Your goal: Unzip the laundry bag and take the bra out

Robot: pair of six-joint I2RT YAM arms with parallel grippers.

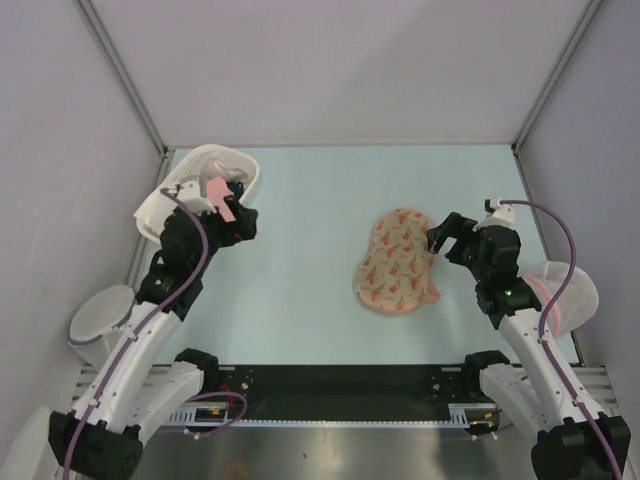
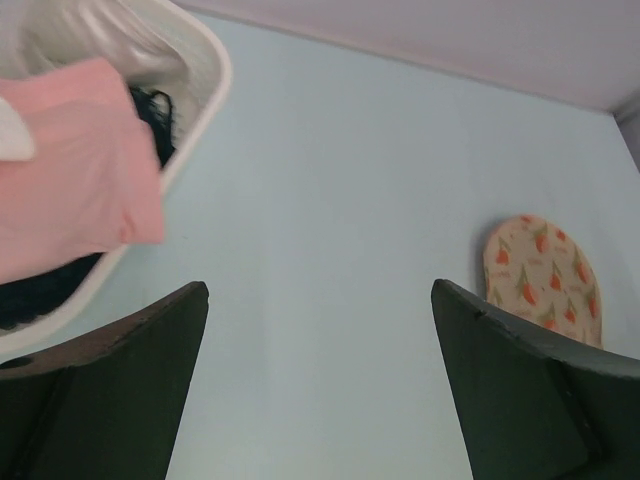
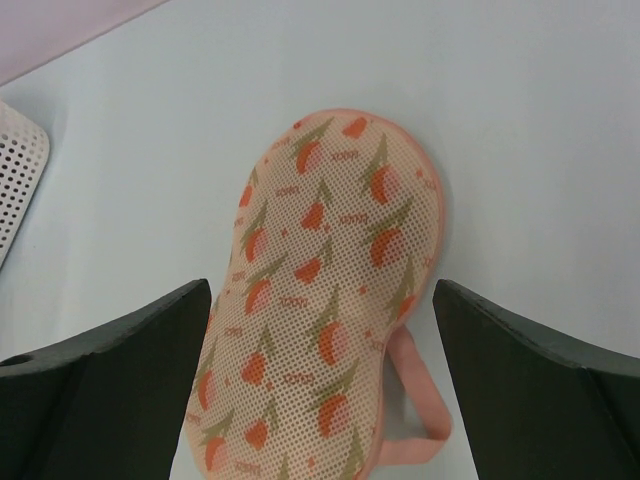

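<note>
Top view: the laundry bag [image 1: 397,262] lies flat on the pale blue table [image 1: 300,200], right of centre and well apart from the white basket [image 1: 250,170] at the far left. The bag is a peanut-shaped pouch, narrowed at the waist.

Right wrist view: the bag [image 3: 320,300] is a fine beige-pink mesh printed with orange-red tulip-like flowers on olive stems, and a pink binding runs round its edge. A pink strap loop [image 3: 420,400] lies on the table at the bag's lower right side. No zip is visible from here, so whether the bag is open or closed cannot be told.

The right gripper [image 1: 440,235] hangs just beside the bag's right edge. In its wrist view its fingers are spread wide, and nothing lies between them [image 3: 322,290].

The left gripper [image 1: 243,222] is next to the basket, its fingers likewise spread wide and empty [image 2: 320,295].

Left wrist view: a pink cloth [image 2: 75,170] is draped over the basket's rim [image 2: 215,75]. Beneath it is some black fabric [image 2: 155,110], too hidden to identify. One rounded end of the bag [image 2: 545,275] shows at the far right of this view.
</note>
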